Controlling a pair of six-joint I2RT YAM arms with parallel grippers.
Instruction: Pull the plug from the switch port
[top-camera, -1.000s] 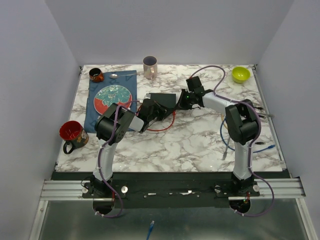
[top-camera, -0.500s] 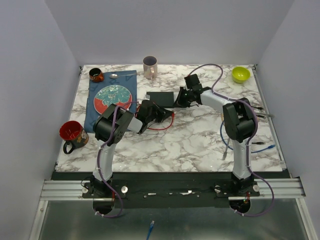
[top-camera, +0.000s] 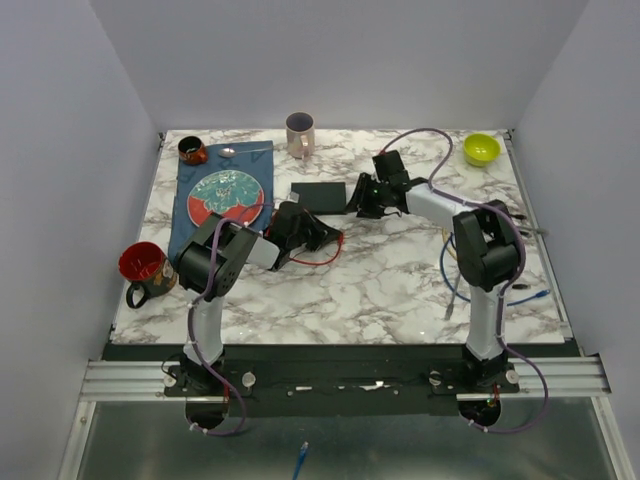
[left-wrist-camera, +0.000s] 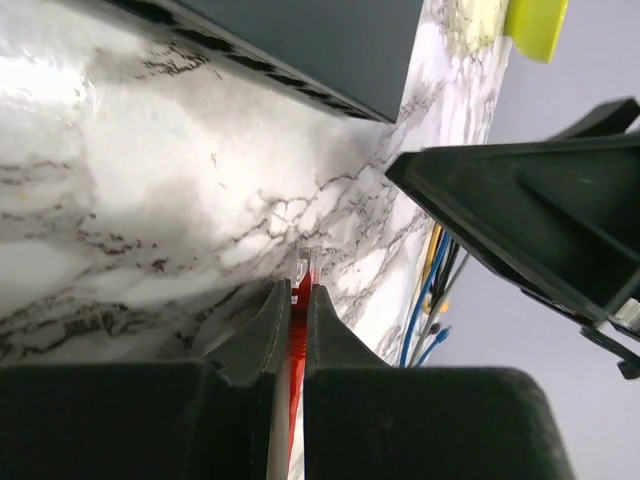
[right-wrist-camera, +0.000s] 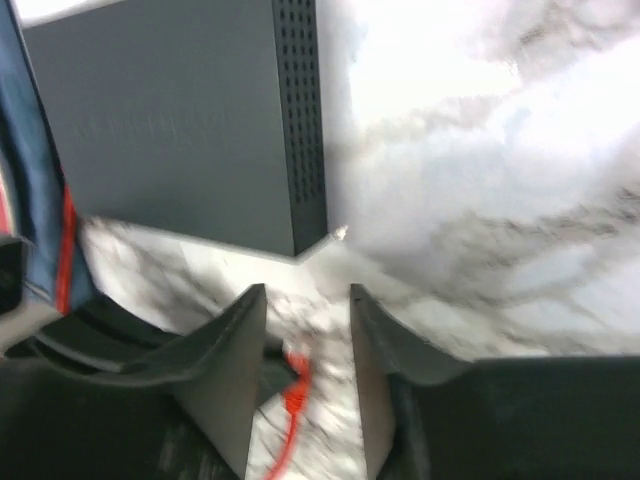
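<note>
Left wrist view first: the left gripper (left-wrist-camera: 297, 300) is pinched down almost completely, and caught between its fingers is the plug (left-wrist-camera: 305, 265), clear tip poking forward, red cable (left-wrist-camera: 296, 345) trailing back through the grip. The tip points at bare marble, apart from the switch (left-wrist-camera: 300, 40), whose vented edge runs across the top of the view. That reads as the plug already out of its port. The tight pinch makes sense for tugging a latched connector without slipping.

Over to the right wrist: the right gripper (right-wrist-camera: 305, 330) has its fingers parted with nothing between them. The switch sits just beyond the fingertips, corner towards them; a good spot for bracing the box, though here it grips nothing. This view is blurred.

From above, the switch lies flat mid-table, the two grippers close on either side of it. The table (top-camera: 400, 290) is white marble with grey veins, boxed in by plain pale walls. Around the edges: a mug (top-camera: 300, 133), a green bowl (top-camera: 481, 148), a plate (top-camera: 226, 195) on a blue cloth (top-camera: 190, 238), a red mug (top-camera: 143, 265), blue cables (top-camera: 525, 297).
</note>
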